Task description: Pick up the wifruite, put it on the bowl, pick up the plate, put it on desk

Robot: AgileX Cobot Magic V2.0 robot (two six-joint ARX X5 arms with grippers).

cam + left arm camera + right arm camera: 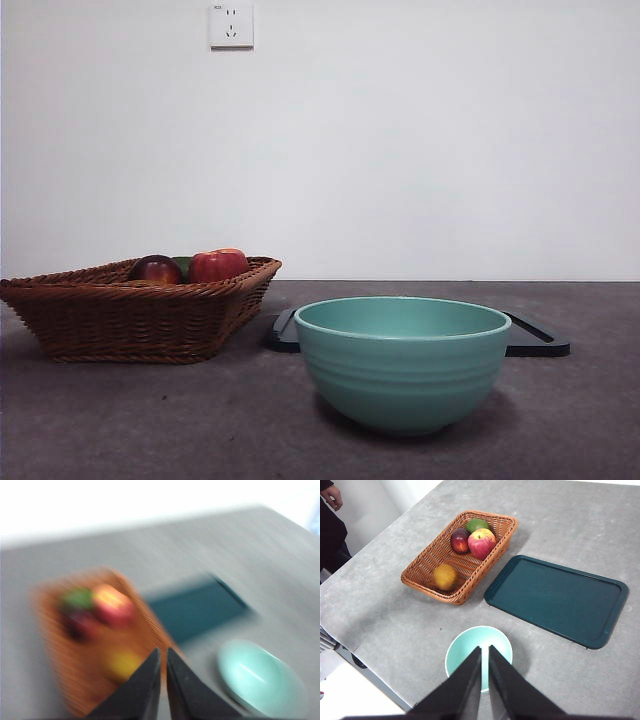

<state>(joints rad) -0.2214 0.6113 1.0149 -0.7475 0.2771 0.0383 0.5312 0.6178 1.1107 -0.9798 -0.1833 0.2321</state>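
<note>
The wifruite (445, 576), a rounded yellow-orange fruit, lies in the near end of a wicker basket (427, 577); it shows as a yellow blur in the left wrist view (122, 664). All but its top is hidden behind the basket wall in the front view. The teal-green bowl (402, 362) stands empty on the grey desk (150, 420), in front of a flat dark green tray-like plate (557, 600). My right gripper (485, 650) is shut and empty, high above the bowl (497, 640). My left gripper (163, 652) is shut and empty, high above the basket's edge (55, 655); that view is motion-blurred.
The basket (120, 315) at the left also holds a red apple (481, 543), a dark purple-red fruit (459, 540) and a green fruit (477, 525). A person (330, 525) stands beyond the desk's edge. No arm shows in the front view.
</note>
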